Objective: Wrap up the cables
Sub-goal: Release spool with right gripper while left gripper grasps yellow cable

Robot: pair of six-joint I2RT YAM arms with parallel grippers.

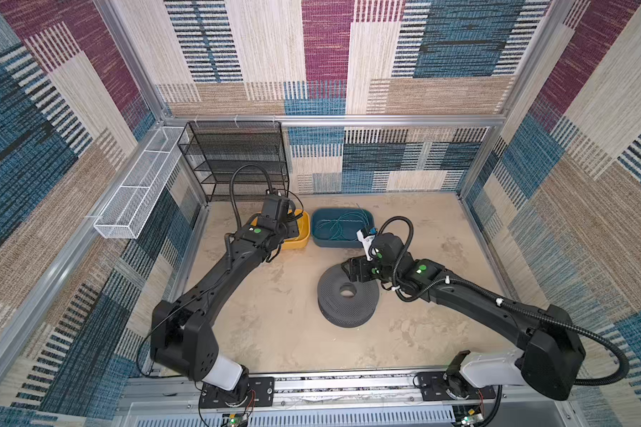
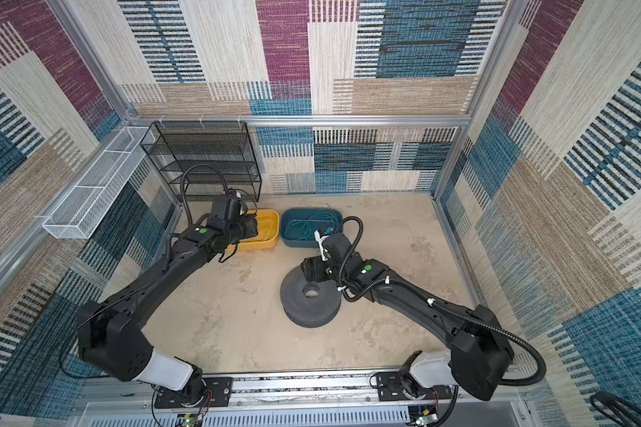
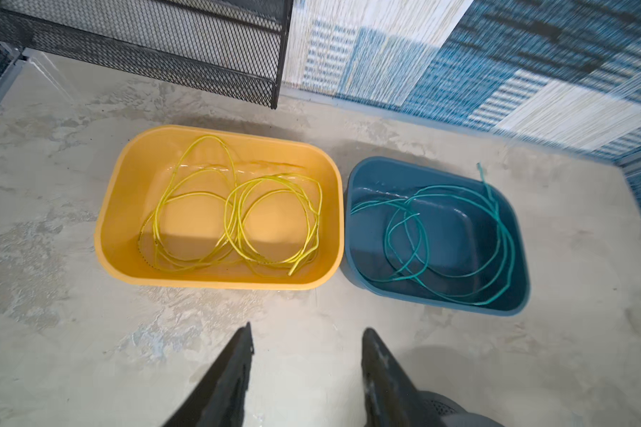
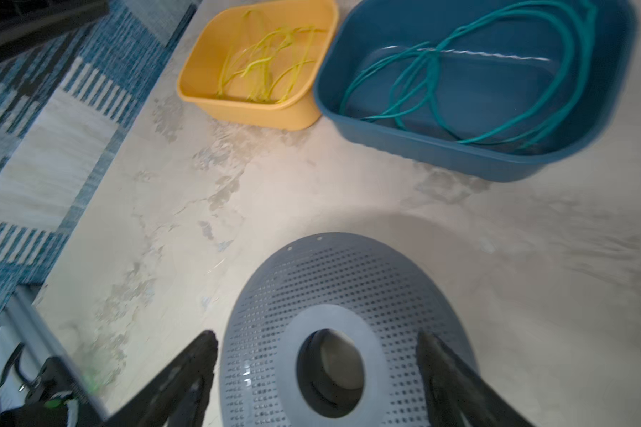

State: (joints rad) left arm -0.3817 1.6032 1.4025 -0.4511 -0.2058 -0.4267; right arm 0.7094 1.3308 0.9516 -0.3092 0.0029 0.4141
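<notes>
Hovering low over a grey reel (image 4: 334,273) near the middle of the table (image 3: 71,332), the right hand (image 4: 316,334) has its jaws spread wide, one on each side of the reel's centre hole. It holds nothing, and it is not touching the reel. The reel is round and flat, dotted with small holes, and lies on its side. No cable shows on it in any view.

Farther back and to the left, the left hand (image 3: 307,329) hangs above bare table just in front of two tubs. Its jaws are partly open with nothing between them.

Beyond that hand, a yellow tub (image 3: 126,207) and a blue tub (image 3: 363,173) stand side by side, nearly touching. The yellow cables (image 3: 237,222) lie inside the yellow tub in loose, overlapping loops. The teal cables (image 3: 420,222) lie inside the blue tub in wider, untidy loops, one end poking up over the far rim. Neither hand is touching a cable.

At the very back, a black mesh shelf (image 1: 237,159) stands against the wall behind the yellow tub, and a long white wire basket (image 1: 137,185) is fixed to the left wall.

Judging by this, wrapping has not started. Every cable is loose in its tub and the reel is bare. All the work appears to be left: picking out a cable, bringing it to the reel and winding it on.
</notes>
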